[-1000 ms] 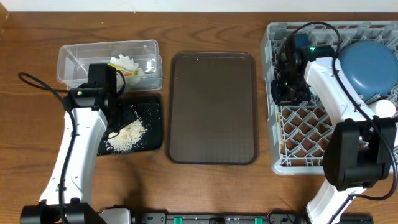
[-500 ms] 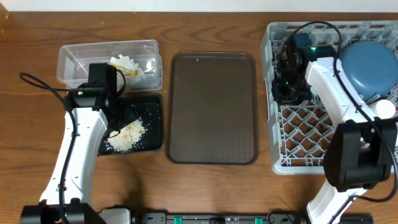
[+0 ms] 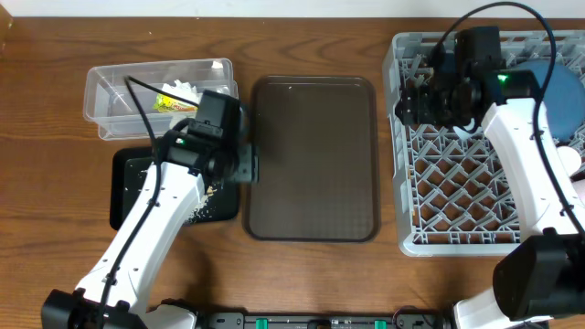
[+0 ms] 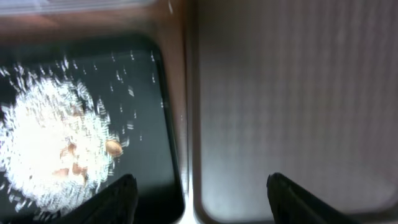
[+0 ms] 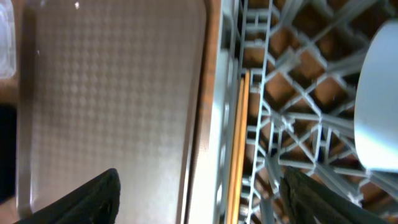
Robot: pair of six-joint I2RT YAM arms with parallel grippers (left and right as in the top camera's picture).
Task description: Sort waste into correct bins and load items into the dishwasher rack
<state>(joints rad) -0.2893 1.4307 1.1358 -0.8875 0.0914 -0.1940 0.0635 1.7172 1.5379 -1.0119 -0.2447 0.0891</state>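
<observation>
The grey dishwasher rack (image 3: 457, 210) fills the right side. My right gripper (image 3: 409, 102) hangs open over its left wall with nothing between the fingers. In the right wrist view that gripper (image 5: 205, 200) straddles the rack wall, and a wooden chopstick (image 5: 239, 143) lies along the inside of it. The dark blue dish (image 3: 565, 80) stands at the rack's back right, half hidden by my arm, with a white cup (image 3: 570, 161) below it. My left gripper (image 3: 245, 166) is open and empty over the gap between the black tray (image 3: 128, 183) and the brown tray. Rice scraps (image 4: 50, 143) lie in the black tray.
The brown serving tray (image 3: 313, 155) lies between the arms. The clear tub (image 3: 114, 91) at the back left holds white tissue (image 3: 187, 90) and a yellow-green wrapper (image 3: 169, 103). A pale rounded item (image 5: 378, 106) sits in the rack at the right of the right wrist view.
My right gripper has opened and drawn up toward the rack's back left. My left arm has swung right from above the black tray to its edge beside the brown tray.
</observation>
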